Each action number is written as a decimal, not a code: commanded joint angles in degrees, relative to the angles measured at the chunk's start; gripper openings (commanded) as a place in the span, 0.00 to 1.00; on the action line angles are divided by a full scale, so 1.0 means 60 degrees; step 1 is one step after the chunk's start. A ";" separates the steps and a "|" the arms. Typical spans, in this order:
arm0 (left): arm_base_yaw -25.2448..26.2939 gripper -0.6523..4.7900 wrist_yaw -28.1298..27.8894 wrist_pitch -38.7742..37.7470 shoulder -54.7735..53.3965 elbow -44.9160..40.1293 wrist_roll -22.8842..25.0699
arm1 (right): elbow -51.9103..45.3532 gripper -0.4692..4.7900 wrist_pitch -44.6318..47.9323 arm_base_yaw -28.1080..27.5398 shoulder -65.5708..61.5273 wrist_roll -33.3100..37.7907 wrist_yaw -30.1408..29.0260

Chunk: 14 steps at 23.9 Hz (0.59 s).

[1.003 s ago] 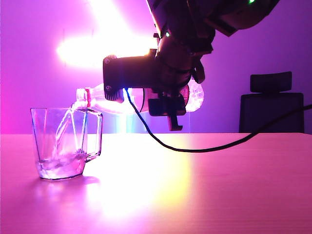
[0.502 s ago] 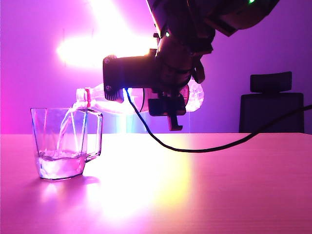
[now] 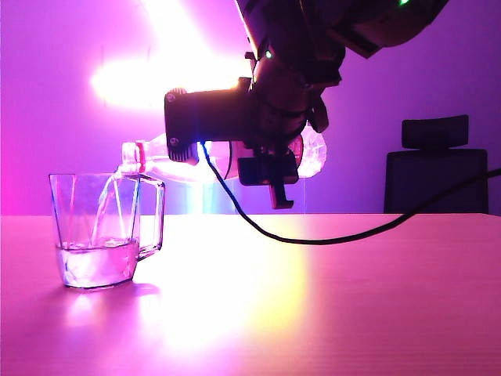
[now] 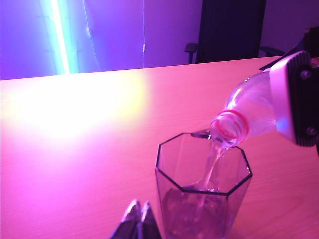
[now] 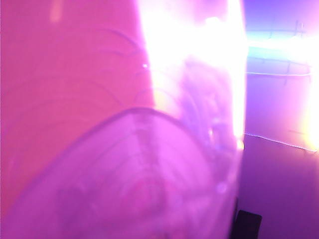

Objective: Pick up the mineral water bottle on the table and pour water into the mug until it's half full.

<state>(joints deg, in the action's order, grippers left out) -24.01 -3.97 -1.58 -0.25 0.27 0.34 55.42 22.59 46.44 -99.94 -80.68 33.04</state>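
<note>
your right gripper [image 3: 270,160] clamped on mineral water bottle [image 3: 168,162], bottle held near level above table [image 3: 329,298], mouth tipped over mug [image 3: 98,231] rim at mug's 1 o'clock. water [image 3: 94,262] streaming into mug, mug under half full. your left gripper [image 4: 138,223] just beside mug, fingertips pressed together, grasping nothing. black cable [image 3: 352,231] sags from right arm.

The right arm reaches down from above, its right tool [image 3: 270,160] turned sideways and clamped on the bottle. The left tool [image 4: 138,221] is held level above the table, fingertips pressed together.
</note>
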 commanded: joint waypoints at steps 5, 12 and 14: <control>0.0007 0.12 0.0025 0.0062 -0.0015 0.0040 -0.0025 | 0.0098 0.55 0.0765 0.0051 0.0117 -0.0117 0.0087; 0.0007 0.12 0.0025 0.0062 -0.0015 0.0040 -0.0025 | 0.0098 0.55 0.0780 0.0066 0.0117 -0.0135 0.0153; 0.0007 0.12 0.0025 0.0062 -0.0015 0.0040 -0.0025 | 0.0098 0.54 0.0780 0.0069 0.0117 -0.0135 0.0157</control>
<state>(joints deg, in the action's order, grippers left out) -24.01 -3.97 -1.58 -0.25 0.27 0.34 55.42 24.62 46.63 -99.94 -81.73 33.43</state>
